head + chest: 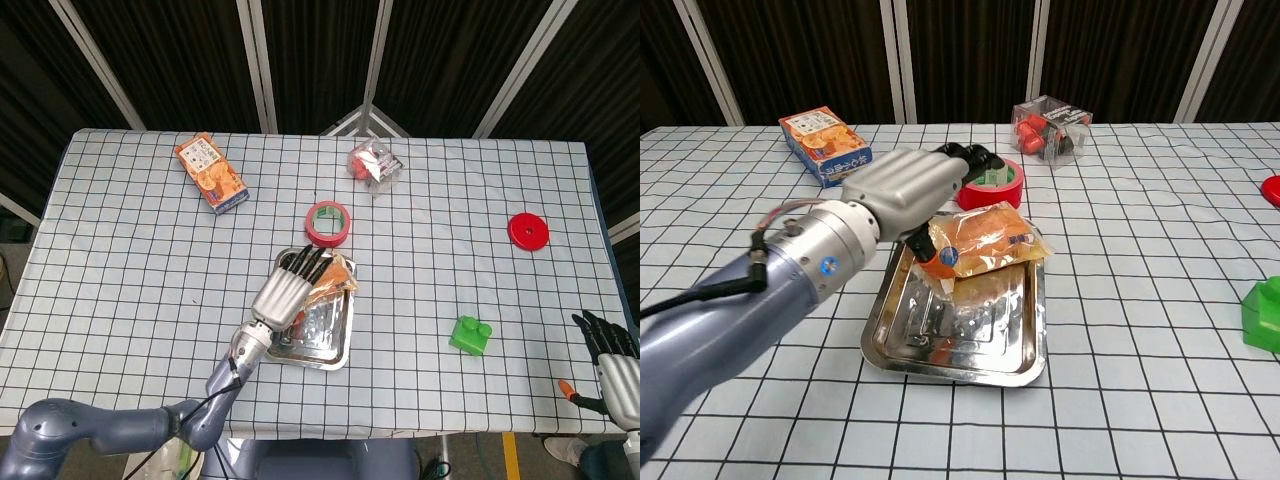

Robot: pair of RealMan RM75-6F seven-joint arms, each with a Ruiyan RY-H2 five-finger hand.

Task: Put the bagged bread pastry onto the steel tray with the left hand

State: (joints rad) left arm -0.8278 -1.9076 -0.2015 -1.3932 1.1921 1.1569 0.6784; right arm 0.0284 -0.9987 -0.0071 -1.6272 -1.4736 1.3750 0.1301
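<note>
Only the head view shows the right hand (612, 352), fingers apart and empty, at the table's four o'clock corner. The left hand (908, 190) is open over the bagged bread pastry (987, 240) in the steel tray (958, 352) on the checked cloth (130, 260).

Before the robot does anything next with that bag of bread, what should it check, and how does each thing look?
1. Bagged pastry over the steel tray: ok, it lies across the tray's far end.
2. Left hand free of the bag: ok, its fingers are open over the bag.
3. Bag resting fully in the tray: cannot tell, its far edge may ride on the rim.
4. Red tape roll out of the way: ok, just behind the tray.
5. Right hand away: ok, at the table's near right corner.
</note>
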